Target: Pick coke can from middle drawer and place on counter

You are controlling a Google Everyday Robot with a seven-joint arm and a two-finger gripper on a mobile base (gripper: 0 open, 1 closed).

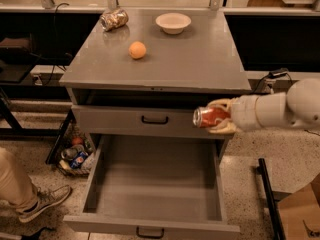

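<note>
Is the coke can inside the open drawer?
No, the gripper holds the coke can in the air above the right side of the drawer.

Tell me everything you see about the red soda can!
The coke can is small and red with white lettering and a shiny silver end facing left. It looks like metal. It lies sideways in the air, clamped by the tool, with pale fingers above and below it. It hangs in front of the closed upper drawer, over the open middle drawer, touching nothing else.
</note>
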